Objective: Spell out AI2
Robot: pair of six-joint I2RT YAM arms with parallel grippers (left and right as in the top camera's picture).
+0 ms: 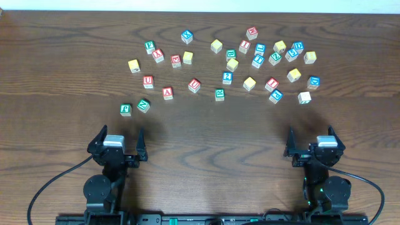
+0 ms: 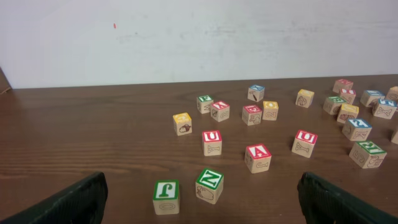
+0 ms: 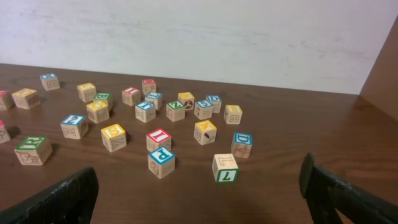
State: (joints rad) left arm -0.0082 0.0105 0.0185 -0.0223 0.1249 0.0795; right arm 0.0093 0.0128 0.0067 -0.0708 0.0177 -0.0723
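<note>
Jaws: left gripper (image 1: 122, 133) and right gripper (image 1: 310, 132) both stand spread wide, with nothing between the fingers.
Step in hand: we judge that no cube is placed yet and the first pick is pending.
A cube (image 2: 257, 157): ahead of the left jaws, right of their centreline, standing free.
Approach: we centre the left jaws over it and close on two opposite side faces.
I cube (image 3: 158, 139): ahead of the right jaws, left of centre.
2 cube (image 3: 74, 126): farther left of the right jaws.
Obstructions: U cube (image 2: 212, 142) and second U cube (image 2: 305, 143) flank the A cube, both apart from it. P cube (image 3: 161, 162) sits just before the I cube, nearer the jaws, so we favour a descent from above.
Near clutter: N cube (image 2: 209, 185) lies close to the left jaws, left of the A cube's line.
</note>
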